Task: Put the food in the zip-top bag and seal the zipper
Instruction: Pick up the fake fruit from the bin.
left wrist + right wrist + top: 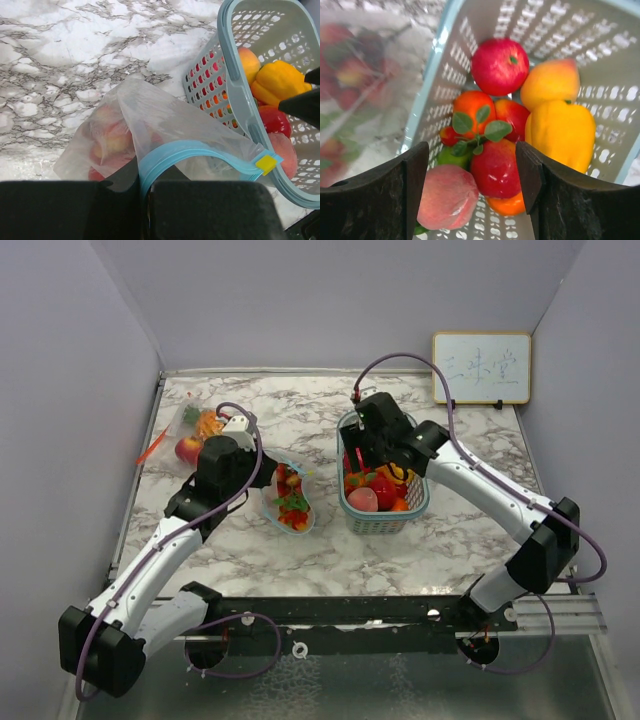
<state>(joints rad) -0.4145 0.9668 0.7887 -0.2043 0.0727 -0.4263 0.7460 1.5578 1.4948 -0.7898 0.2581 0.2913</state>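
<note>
The right gripper (471, 160) holds its jaws wide apart, and fruit (495, 170) fills the room between and below them. The basket (470, 30) wall stands just outside the left jaw. Ahead of the left gripper (145, 186), the bag (165, 120) blocks the way; past it lies open table (75, 50).

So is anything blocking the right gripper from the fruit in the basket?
Nothing visible does. The right gripper is open directly over the fruit in the basket, with no lid or bag between.
</note>
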